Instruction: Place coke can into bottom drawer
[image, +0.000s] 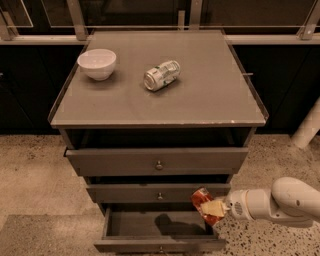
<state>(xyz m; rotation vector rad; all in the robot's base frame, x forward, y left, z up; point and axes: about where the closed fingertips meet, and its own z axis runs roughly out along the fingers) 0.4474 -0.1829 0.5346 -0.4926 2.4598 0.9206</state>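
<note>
Down at lower right: one gripper (214, 209), jaws clamped on the one coke can (200, 198), held tilted over the right end of the bottom drawer (150, 245). Three drawers counted; the bottom drawer is pulled out, a shadow on its floor. Top surface (210, 100): one white bowl (97, 63) upper left, one silver-and-green can (161, 75) lying on its side nearby.

Rounded white arm (282, 202), cream tool (210, 208) bottom-right
</note>
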